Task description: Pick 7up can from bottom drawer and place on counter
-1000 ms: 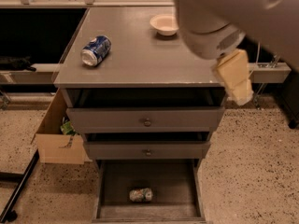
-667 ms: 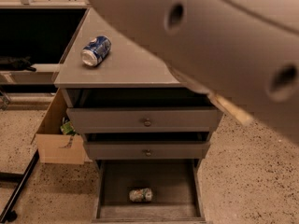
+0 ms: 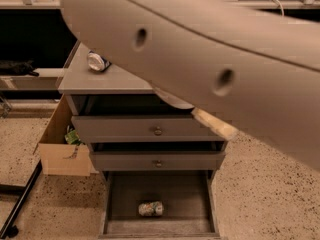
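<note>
The 7up can (image 3: 150, 208) lies on its side on the floor of the bottom drawer (image 3: 176, 191), which stands pulled out, the can near its front and a little left of middle. Above it two shallower drawers with round knobs sit slightly out. On the counter (image 3: 107, 80) a blue and white can (image 3: 98, 62) lies at the left. The robot's pale arm (image 3: 200, 59) sweeps across most of the view. The gripper (image 3: 219, 127) pokes out beneath it, by the cabinet's upper right corner, well above the can; its grip can't be made out. A cardboard box (image 3: 62, 154) sits on the floor, left.
</note>
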`<act>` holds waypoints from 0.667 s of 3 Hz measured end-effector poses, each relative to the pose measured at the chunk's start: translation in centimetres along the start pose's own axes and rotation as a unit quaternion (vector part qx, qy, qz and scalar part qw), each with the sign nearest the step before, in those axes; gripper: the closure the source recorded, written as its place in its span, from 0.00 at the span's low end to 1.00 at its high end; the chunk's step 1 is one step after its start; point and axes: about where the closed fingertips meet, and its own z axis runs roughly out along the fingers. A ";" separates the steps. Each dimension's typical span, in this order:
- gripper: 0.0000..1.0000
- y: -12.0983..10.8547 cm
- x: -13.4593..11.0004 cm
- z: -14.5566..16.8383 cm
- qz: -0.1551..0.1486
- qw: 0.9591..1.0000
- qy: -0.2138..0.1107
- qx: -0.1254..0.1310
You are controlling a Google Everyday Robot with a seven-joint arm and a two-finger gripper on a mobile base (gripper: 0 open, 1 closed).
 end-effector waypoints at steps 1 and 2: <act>0.00 -4.9 -8.1 7.0 -0.059 0.992 -0.103 -0.040; 0.00 -6.5 -17.2 13.4 -0.112 0.967 -0.209 -0.096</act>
